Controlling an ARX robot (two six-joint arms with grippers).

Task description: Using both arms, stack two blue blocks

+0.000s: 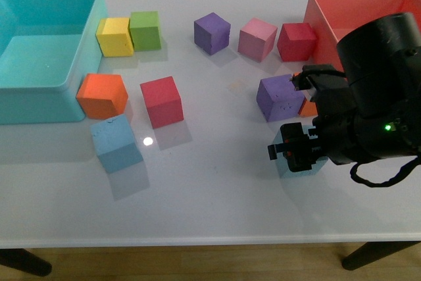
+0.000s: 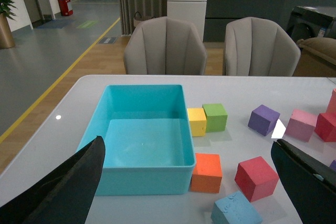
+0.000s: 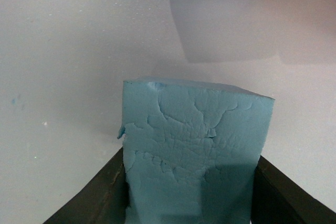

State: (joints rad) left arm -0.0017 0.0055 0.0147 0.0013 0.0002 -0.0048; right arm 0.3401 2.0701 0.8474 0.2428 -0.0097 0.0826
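One blue block (image 1: 116,141) lies free on the white table at the front left, near an orange cube; it also shows in the left wrist view (image 2: 235,211), low between the open black fingers (image 2: 68,184). My right gripper (image 1: 297,151) at the front right is shut on the other blue block (image 1: 319,165), which is mostly hidden behind the arm in the front view. In the right wrist view this blue block (image 3: 194,145) fills the space between the two pads (image 3: 102,195). My left gripper (image 2: 191,187) is open and empty; the left arm is outside the front view.
A turquoise bin (image 1: 39,51) stands at the back left, a red bin (image 1: 348,11) at the back right. Yellow (image 1: 114,36), green (image 1: 145,29), orange (image 1: 102,95), red (image 1: 162,101), purple (image 1: 212,32), pink (image 1: 257,38) cubes lie between. Another purple cube (image 1: 279,97) sits just behind my right gripper.
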